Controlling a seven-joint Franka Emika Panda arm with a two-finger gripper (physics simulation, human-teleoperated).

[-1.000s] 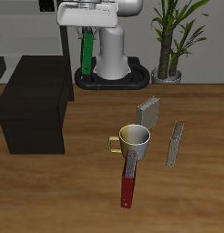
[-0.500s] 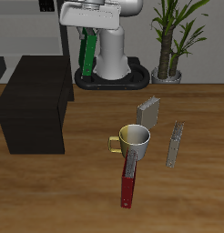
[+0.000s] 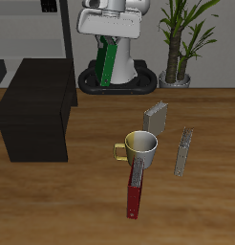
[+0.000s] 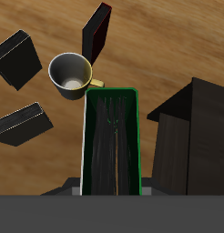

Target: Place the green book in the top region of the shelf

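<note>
The carry step is judged to be in hand; the shelf (image 3: 35, 107), a wide matte black cabinet, stands on the table (image 3: 205, 206) at about 9 o'clock in the exterior view; its top is bare; the green book (image 3: 107, 63) is held aloft near 12 o'clock, hanging tilted from the claw (image 3: 108, 38), which is closed on its upper edge; a swing right and forward is called for next; the cover is bright green, thin.

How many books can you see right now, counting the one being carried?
4. The green book hangs in the gripper above the robot base. Two grey books sit past the mug; the dark red book lies nearer the table's front edge.
</note>
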